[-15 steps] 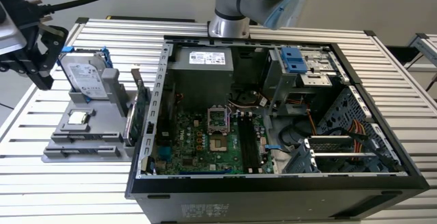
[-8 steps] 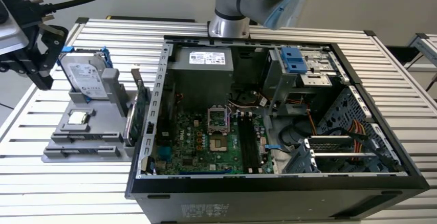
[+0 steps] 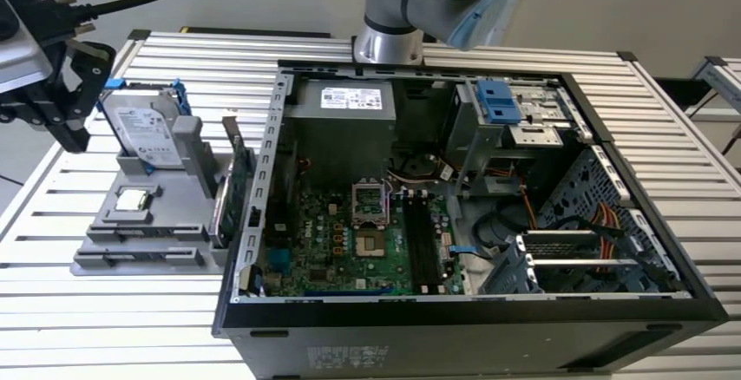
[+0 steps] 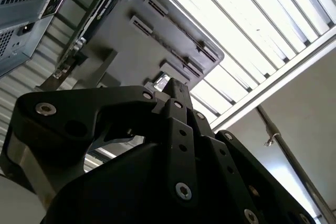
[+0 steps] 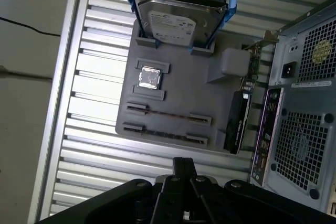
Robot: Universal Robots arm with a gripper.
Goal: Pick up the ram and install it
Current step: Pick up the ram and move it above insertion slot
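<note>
— On the gray holder (image 5: 181, 86), where is the ram (image 5: 168, 115) sitting?
— Standing on edge in a long slot, just beside the processor chip (image 5: 149, 78). It is looking light, stiff and fragile; gripping its long bare edges seems wisest.
— What is crowding it?
— The hard drive (image 5: 178, 19) at the holder's far end, and the expansion card (image 5: 237, 121) rising along the holder's side nearest the computer case (image 5: 299, 103).
— And the gripper (image 5: 184, 163)?
— Hanging near the holder, apart from the ram; it is clenched, holding nothing.

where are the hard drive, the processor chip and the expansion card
hard drive (image 5: 178, 22), first wrist view, on its labelled metal face
processor chip (image 5: 149, 78), first wrist view, middle of its silver lid
expansion card (image 5: 237, 121), first wrist view, on its dark upper edge
</note>
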